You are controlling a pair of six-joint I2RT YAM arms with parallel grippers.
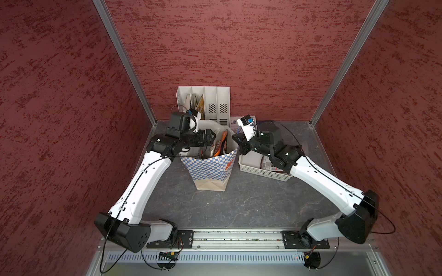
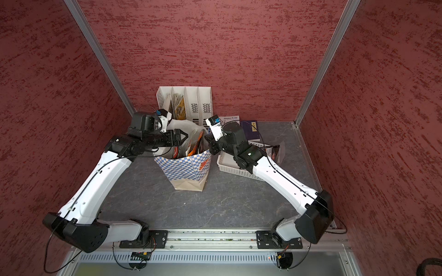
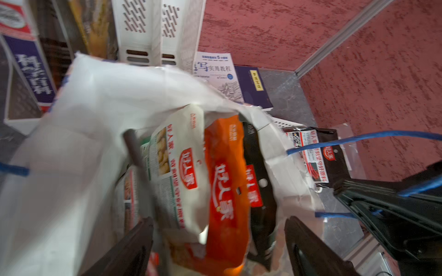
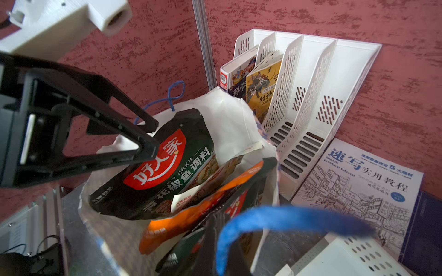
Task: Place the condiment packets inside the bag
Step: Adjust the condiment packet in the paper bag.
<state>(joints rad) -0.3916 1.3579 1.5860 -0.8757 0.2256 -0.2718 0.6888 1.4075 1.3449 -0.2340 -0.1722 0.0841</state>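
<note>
Over the open mouth of the bag [image 1: 210, 167], your left pincer [image 4: 156, 138] hangs spread and empty above the condiment packets [image 3: 224, 181] standing inside. Your right pincer [image 1: 236, 139] is pressed together at the rim, probably steadying it. Another packet [image 2: 275, 151] lies in the basket [image 1: 260, 172].

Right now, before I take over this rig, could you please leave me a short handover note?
Left gripper: open, holding nothing, over the mouth of the bag.
Right gripper: shut at the bag's rim, seemingly pinching its blue cord handle.
Bag: upright mid-table.
Done: several condiment packets, cream, orange and black, stand inside it.
Left: at least one black packet lies at the white basket beside the bag. The right arm hides much of the basket, so check for more.
</note>
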